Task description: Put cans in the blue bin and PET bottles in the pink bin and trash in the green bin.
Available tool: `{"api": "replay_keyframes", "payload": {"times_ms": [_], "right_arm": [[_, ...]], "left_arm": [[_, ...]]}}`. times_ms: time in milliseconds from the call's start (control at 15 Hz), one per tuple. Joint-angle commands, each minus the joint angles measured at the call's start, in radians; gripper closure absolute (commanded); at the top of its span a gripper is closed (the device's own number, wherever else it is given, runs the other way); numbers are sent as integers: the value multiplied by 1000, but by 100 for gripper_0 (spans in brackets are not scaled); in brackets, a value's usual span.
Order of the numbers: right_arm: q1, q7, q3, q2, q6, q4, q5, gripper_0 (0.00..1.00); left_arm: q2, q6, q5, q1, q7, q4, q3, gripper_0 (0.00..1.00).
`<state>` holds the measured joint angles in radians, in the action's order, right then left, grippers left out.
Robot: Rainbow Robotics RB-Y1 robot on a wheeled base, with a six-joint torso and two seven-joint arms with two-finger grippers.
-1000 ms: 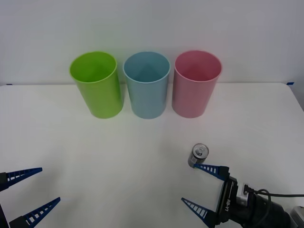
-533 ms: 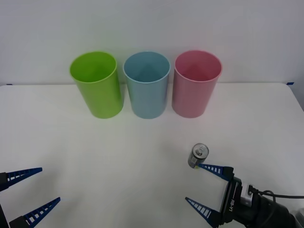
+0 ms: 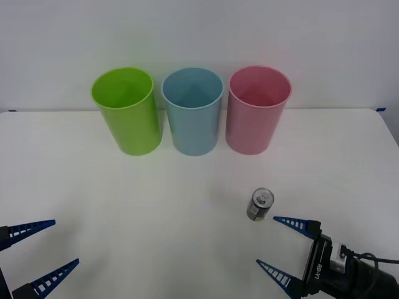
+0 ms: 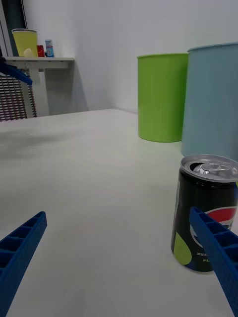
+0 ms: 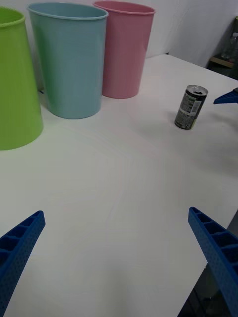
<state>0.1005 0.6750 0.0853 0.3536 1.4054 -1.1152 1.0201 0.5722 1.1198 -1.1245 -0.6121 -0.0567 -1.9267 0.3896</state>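
A small dark can (image 3: 260,205) (image 4: 204,220) (image 5: 190,107) with a silver pull-tab top stands upright on the white table, right of centre. My right gripper (image 3: 282,245) is open just in front of and right of it, one fingertip (image 3: 277,220) close beside the can without touching. At the back stand the green bin (image 3: 126,111), the blue bin (image 3: 193,111) and the pink bin (image 3: 256,109) in a row. My left gripper (image 3: 45,248) rests open at the near left, far from the can. No PET bottle or trash is on the table.
The white table (image 3: 149,199) stretches between the bins and both grippers. A white wall runs behind the bins. In the right wrist view a side table (image 4: 34,62) with a yellow cup stands in the room beyond.
My right gripper has drawn back toward the near right, away from the can. The can and the left gripper have not moved.
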Motion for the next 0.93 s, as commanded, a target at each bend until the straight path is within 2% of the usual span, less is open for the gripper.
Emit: {"api": "replay_keyframes", "payload": {"times_ms": [67,933], "right_arm": [[7,0,11,2,0,0,0,0],[30,-28,77,10,-39,0,0,0]], "left_arm": [[0,0,0,0,0,0,0,0],[0,0,0,0,0,0,0,0]]}}
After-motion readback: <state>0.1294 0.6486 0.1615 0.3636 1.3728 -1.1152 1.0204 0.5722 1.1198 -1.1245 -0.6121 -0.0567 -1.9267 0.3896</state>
